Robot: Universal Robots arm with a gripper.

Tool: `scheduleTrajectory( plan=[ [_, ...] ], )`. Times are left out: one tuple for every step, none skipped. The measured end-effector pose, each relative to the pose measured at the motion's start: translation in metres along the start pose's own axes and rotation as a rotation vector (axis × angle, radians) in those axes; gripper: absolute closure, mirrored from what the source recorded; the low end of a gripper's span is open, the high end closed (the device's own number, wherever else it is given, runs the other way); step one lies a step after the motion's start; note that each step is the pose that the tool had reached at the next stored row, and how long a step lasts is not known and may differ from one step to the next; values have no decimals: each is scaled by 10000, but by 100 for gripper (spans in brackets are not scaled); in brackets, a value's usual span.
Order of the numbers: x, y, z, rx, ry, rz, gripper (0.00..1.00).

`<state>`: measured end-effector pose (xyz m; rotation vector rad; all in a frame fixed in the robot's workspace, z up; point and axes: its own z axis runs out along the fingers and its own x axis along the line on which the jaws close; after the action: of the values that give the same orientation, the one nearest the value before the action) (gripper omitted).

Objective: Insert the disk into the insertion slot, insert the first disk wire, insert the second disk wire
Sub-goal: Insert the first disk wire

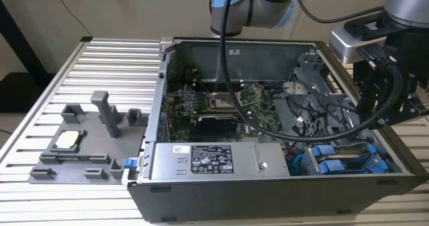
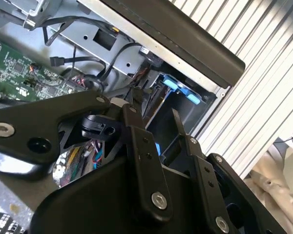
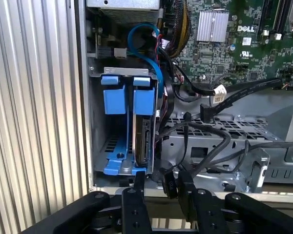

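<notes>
Plastic of a bright, smooth blue is seen framing the disk [image 3: 145, 140], which is seated in the drive bay [image 3: 90, 122] – a box of dull grey sheet steel set in one corner of the open computer case [image 1: 268, 198], towards the exterior view's right. The disk is stood on edge: only its narrow end face, with a dark connector strip, is turned outward to the open side, and its long axis is directed down into the bay, where the rest is hidden. Two squared handle tabs are shown at the bay's mouth. Round black cables [image 3: 210, 146] are draped over perforated metal beside it, and a green circuit board [image 3: 234, 53] lies beyond. The case is carried on a ribbed aluminium table [image 1: 100, 70].

The gripper [image 3: 162, 179] – matt black, with slim flat fingers [image 2: 136, 105] – is held just outside the bay, fingers parted by a narrow gap. A black plug [image 3: 168, 184] is seen in that gap; contact cannot be judged.
</notes>
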<state>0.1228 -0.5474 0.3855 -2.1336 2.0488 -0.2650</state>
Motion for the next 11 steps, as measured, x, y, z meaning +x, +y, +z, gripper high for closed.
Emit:
scheduleTrajectory(
  plan=[
    [0,0,0,0,0,0,59],
    [0,0,0,0,0,0,62],
    [0,0,0,0,1,0,62],
    [0,0,0,0,1,0,68],
    [0,0,0,0,1,-1,74],
    [0,0,1,0,1,0,74],
    [0,0,1,0,1,-1,80],
    [0,0,1,0,1,0,81],
    [0,0,1,0,2,0,81],
    [0,0,1,0,2,0,81],
    [0,0,1,0,1,-1,81]
  ],
)
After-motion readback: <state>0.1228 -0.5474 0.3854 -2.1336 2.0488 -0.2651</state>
